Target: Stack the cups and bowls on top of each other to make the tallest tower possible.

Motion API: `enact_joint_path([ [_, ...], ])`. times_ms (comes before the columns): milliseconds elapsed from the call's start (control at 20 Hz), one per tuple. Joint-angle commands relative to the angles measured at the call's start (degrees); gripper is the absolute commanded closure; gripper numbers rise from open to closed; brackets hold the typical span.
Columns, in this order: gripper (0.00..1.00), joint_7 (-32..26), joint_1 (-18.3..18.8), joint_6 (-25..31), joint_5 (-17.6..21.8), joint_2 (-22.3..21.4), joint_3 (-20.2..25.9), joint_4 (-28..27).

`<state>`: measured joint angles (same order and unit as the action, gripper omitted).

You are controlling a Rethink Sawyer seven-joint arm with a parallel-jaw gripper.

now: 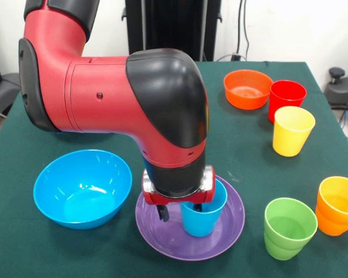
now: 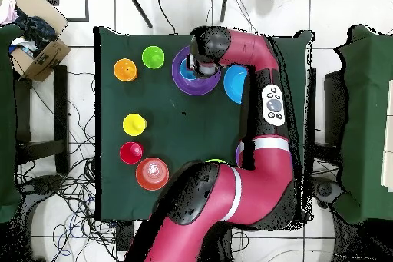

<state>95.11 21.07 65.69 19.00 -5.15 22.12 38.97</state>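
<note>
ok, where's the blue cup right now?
In the front view the blue cup stands upright in the purple bowl near the front edge, under the gripper, with the blue bowl to its left.

Open cloth (image 1: 243, 145) mid-table; blue bowl (image 1: 82, 188) close beside purple bowl (image 1: 232, 223)

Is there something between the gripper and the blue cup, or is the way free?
Nothing visible stands between them. The gripper is already at the blue cup, which stands upright on the purple bowl. The blue bowl sits off to the side.
</note>
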Motion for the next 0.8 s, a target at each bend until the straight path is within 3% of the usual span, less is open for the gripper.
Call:
enact_joint_path([
  [50, 0.00, -15.9, -0.8, 4.0, 1.9, -3.6, 2.5, 1.8],
  [300, 0.00, -14.4, -0.7, 5.5, 0.7, -6.7, 2.1, 5.1],
  [800, 0.00, -13.2, -1.1, 10.6, 0.5, -10.8, 1.5, 6.1],
])
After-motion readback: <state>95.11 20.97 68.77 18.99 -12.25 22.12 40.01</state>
